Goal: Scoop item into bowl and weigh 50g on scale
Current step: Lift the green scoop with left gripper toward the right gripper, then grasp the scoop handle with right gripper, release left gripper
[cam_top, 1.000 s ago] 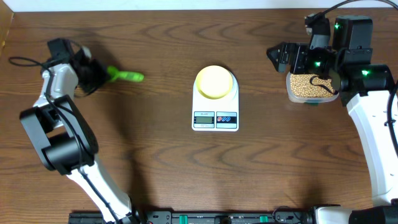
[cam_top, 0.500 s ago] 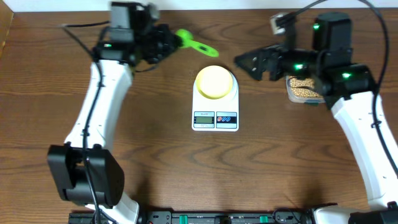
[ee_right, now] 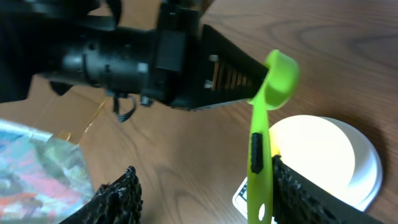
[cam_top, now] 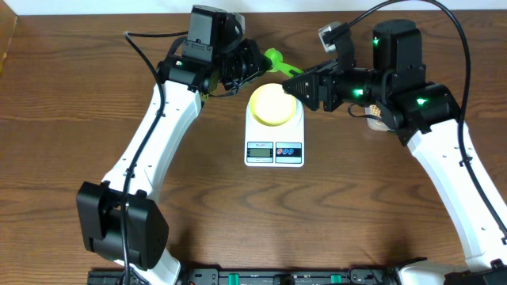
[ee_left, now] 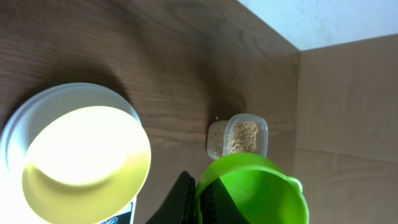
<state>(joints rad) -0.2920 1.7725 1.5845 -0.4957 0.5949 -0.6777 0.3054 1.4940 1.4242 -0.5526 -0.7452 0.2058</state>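
Green plastic is the one tool in play: the scoop (cam_top: 277,60) hangs just beyond the far edge of the scale (cam_top: 274,162), clamped at its cup end by the closed left gripper (cam_top: 252,65). Its handle reaches toward the right gripper (cam_top: 296,84), whose jaws stand apart on either side of the handle without clasping it, as the right wrist view shows. The pale yellow bowl (cam_top: 274,104) sits centred on the scale's platform and looks empty, as does the scoop's cup in the left wrist view. All the beans (ee_left: 241,135) lie in the clear tub (ee_left: 247,119) on the surface (cam_top: 198,214) to the right of the scale, mostly hidden under the right arm from overhead. By my reading only the set-up is done, with the bowl in place, and nothing is scooped or weighed. A hand-over of the scoop seems to be the step in hand. Dipping into the tub, filling the bowl and checking the display (cam_top: 260,149), too small to read here, are all left.
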